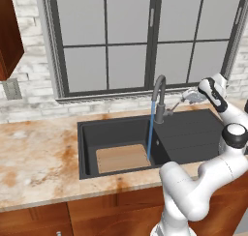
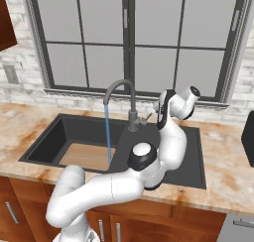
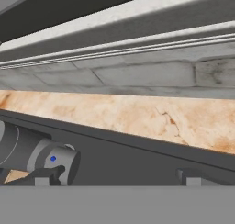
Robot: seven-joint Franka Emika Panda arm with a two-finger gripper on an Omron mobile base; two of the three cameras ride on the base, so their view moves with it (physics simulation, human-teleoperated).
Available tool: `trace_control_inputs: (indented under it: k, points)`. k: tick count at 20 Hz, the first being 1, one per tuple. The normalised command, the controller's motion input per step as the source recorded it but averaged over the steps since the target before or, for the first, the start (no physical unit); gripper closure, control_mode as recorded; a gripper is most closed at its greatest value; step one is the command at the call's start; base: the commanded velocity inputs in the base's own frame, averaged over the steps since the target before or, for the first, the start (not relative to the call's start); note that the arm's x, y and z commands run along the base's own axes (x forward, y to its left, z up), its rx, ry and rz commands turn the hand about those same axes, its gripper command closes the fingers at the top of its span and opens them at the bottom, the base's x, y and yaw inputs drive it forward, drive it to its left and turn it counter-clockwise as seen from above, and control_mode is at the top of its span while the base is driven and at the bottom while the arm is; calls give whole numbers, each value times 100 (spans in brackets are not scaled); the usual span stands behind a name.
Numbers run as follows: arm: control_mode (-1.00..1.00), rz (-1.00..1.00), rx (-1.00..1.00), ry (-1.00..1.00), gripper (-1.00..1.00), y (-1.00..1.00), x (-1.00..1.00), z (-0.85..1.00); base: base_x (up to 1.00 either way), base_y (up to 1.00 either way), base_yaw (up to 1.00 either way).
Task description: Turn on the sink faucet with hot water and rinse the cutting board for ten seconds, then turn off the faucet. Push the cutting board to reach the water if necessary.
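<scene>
The sink faucet (image 1: 160, 99) stands at the back rim of the sink (image 1: 189, 133), between the deep basin and the flat drainboard side. Its arched spout reaches out over the basin. The water (image 1: 151, 131) falls from the spout tip as a thin blue stream.

The cutting board (image 1: 123, 157) lies flat on the basin floor, close to the front wall. The stream comes down at the board's right-hand edge; whether it lands on the wood or just beside it cannot be told. Bare basin floor shows to the left of the board and behind it.

The fingers (image 1: 186, 95) hover just right of the faucet, level with its small side lever. In the hand view the two dark tips stand well apart with nothing between them; the faucet's side lever lies beside the left tip. Actual contact with the lever cannot be judged.

The marbled surface (image 1: 38, 157) runs around the sink. Behind the faucet only a narrow strip separates the sink rim from the brick wall (image 1: 29, 104) and window (image 1: 145, 36) sill.
</scene>
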Motion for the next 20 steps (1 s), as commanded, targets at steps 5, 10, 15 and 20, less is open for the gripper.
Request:
trace_control_inputs:
  k: [5, 10, 15, 20]
  points:
    - [-100, 0, 0, 0, -100, 0, 0, 0, 0, 0, 0]
    - [-100, 0, 0, 0, -100, 0, 0, 0, 0, 0, 0]
    - [-100, 0, 0, 0, -100, 0, 0, 0, 0, 0, 0]
    - [-100, 0, 0, 0, -100, 0, 0, 0, 0, 0, 0]
